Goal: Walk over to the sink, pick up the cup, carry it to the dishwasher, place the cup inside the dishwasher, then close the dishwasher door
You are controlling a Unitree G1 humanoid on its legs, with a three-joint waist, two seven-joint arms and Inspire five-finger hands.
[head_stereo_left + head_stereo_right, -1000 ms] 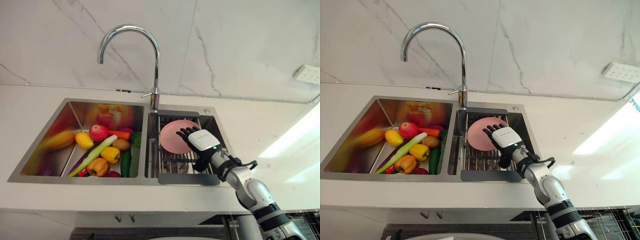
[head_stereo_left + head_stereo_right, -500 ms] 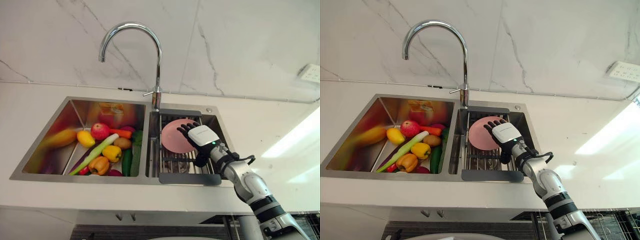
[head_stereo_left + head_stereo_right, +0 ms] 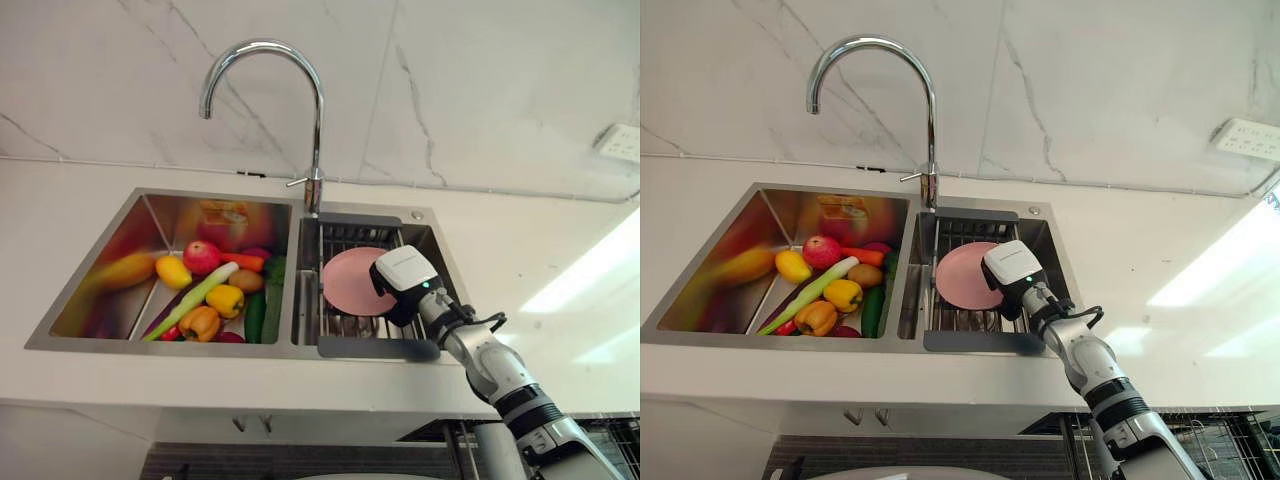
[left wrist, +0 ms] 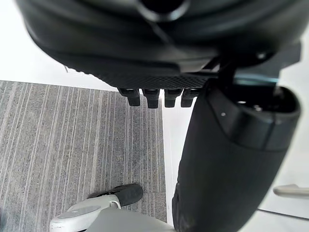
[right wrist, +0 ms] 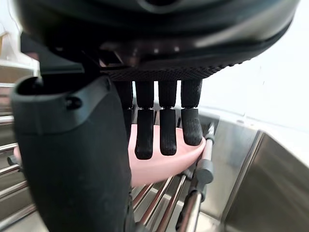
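A pink cup (image 3: 348, 282) lies tilted on the wire rack (image 3: 345, 326) in the right basin of the steel sink (image 3: 300, 350), its round pink side facing up. My right hand (image 3: 405, 274) sits on the cup's right edge. In the right wrist view its fingers (image 5: 168, 130) curl down over the pink rim (image 5: 164, 166), and the thumb stands on the near side. My left hand (image 4: 154, 72) hangs over the grey floor with its fingers straight.
The left basin holds several fruits and vegetables (image 3: 215, 295). A tall chrome tap (image 3: 315, 110) rises behind the divider. White countertop (image 3: 520, 260) surrounds the sink, and a wall socket (image 3: 620, 143) sits at the far right.
My right hand's fingers, spread straight over the cup before, have curled down onto its rim. The view has shifted slightly.
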